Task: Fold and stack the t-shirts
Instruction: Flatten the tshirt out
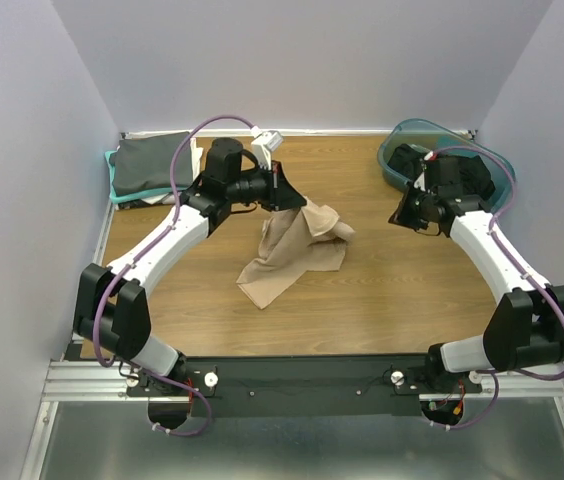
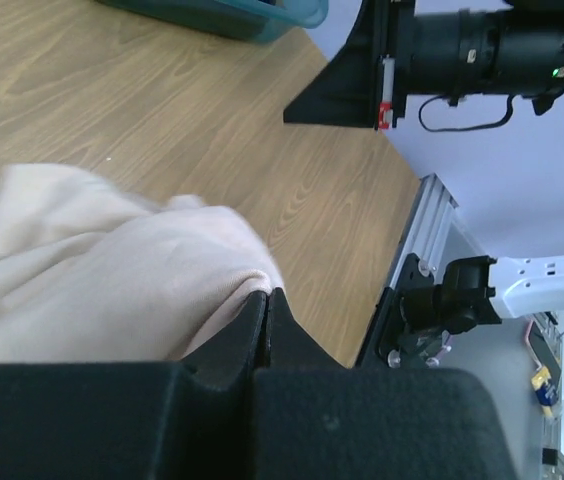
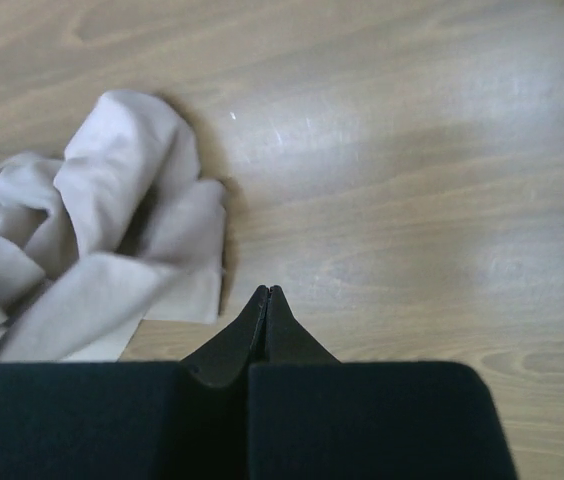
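A crumpled tan t-shirt (image 1: 297, 250) lies in the middle of the table, with one edge lifted. My left gripper (image 1: 287, 192) is shut on that raised edge; in the left wrist view the cloth (image 2: 92, 260) runs into the closed jaw tips (image 2: 267, 295). My right gripper (image 1: 402, 215) is shut and empty, hovering over bare wood to the right of the shirt. In the right wrist view its closed tips (image 3: 268, 290) sit just right of the tan shirt (image 3: 102, 230). A folded dark grey shirt (image 1: 147, 162) lies on a teal one at the back left.
A teal plastic tub (image 1: 399, 165) stands at the back right with dark clothing (image 1: 467, 175) in it, behind the right arm. It also shows in the left wrist view (image 2: 242, 15). Walls close in the table on three sides.
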`<action>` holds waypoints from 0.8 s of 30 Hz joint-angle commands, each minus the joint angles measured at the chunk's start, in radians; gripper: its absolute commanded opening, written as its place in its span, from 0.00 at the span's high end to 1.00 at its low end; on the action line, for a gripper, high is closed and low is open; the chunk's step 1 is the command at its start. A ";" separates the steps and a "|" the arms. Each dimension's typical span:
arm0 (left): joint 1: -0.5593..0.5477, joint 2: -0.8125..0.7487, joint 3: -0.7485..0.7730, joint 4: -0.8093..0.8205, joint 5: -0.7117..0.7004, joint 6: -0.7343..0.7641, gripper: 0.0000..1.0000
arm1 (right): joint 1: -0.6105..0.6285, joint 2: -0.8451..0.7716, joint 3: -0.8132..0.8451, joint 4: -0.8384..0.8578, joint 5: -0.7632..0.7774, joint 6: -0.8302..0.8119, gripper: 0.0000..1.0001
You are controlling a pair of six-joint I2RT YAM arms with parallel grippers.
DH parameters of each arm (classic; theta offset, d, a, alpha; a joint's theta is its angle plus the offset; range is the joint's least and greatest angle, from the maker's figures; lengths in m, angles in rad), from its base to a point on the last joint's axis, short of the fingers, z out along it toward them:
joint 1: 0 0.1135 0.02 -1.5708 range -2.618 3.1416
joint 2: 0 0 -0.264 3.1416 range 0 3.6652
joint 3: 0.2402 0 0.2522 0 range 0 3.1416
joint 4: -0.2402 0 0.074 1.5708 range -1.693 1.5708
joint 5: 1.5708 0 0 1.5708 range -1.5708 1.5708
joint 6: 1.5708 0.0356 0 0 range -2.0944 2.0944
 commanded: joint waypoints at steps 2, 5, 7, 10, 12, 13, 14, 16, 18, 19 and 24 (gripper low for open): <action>0.050 -0.041 -0.155 -0.008 -0.050 0.042 1.00 | -0.003 -0.021 -0.091 0.047 -0.065 0.025 1.00; 0.105 -0.047 -0.287 -0.008 -0.133 0.076 1.00 | -0.005 -0.005 -0.134 0.063 -0.088 0.022 1.00; 0.131 -0.025 -0.308 -0.019 -0.185 0.098 1.00 | -0.003 0.004 -0.157 0.084 -0.105 0.022 1.00; 0.143 0.043 -0.305 -0.022 -0.264 0.130 0.98 | 0.003 0.034 -0.197 0.112 -0.146 0.020 1.00; 0.147 0.086 -0.267 -0.045 -0.320 0.136 0.93 | 0.014 0.045 -0.225 0.133 -0.166 0.027 0.98; 0.148 0.132 -0.249 -0.094 -0.381 0.131 0.85 | 0.026 0.057 -0.234 0.158 -0.185 0.030 0.94; 0.148 0.153 -0.229 -0.120 -0.399 0.134 0.82 | 0.031 0.067 -0.243 0.173 -0.193 0.039 0.91; 0.148 0.175 -0.190 -0.149 -0.413 0.133 0.73 | 0.040 0.083 -0.257 0.208 -0.212 0.050 0.86; 0.148 0.160 -0.190 -0.143 -0.413 0.125 0.65 | 0.054 0.117 -0.255 0.233 -0.217 0.065 0.82; 0.148 0.135 -0.193 -0.143 -0.411 0.124 0.59 | 0.058 0.132 -0.248 0.253 -0.222 0.068 0.78; 0.148 0.062 -0.216 -0.180 -0.410 0.128 0.49 | 0.098 0.237 -0.190 0.284 -0.211 0.071 0.64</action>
